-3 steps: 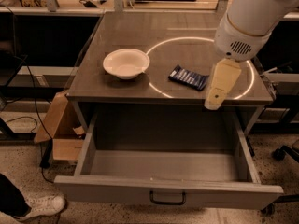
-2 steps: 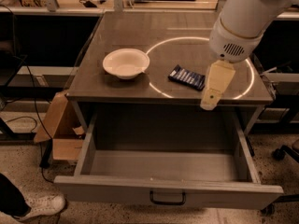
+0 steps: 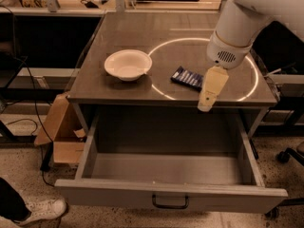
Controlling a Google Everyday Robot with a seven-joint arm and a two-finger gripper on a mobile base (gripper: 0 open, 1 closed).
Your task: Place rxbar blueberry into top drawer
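Observation:
The rxbar blueberry (image 3: 187,77), a small dark blue bar with pale stripes, lies flat on the brown tabletop inside a bright ring of light. My gripper (image 3: 207,104) hangs from the white arm just right of the bar and slightly nearer the table's front edge, its cream fingers pointing down; it holds nothing. The top drawer (image 3: 171,198) stands pulled wide open below the tabletop, grey and empty inside, with a dark pull handle (image 3: 170,204) at the centre of its front panel.
A white bowl (image 3: 127,64) sits on the tabletop left of the bar. A cardboard box (image 3: 61,132) leans on the floor left of the cabinet. A person's white shoe (image 3: 40,210) is at the lower left. A chair base (image 3: 289,153) is at the right.
My gripper has moved left, closer to the bar. The bar, bowl and drawer have not moved.

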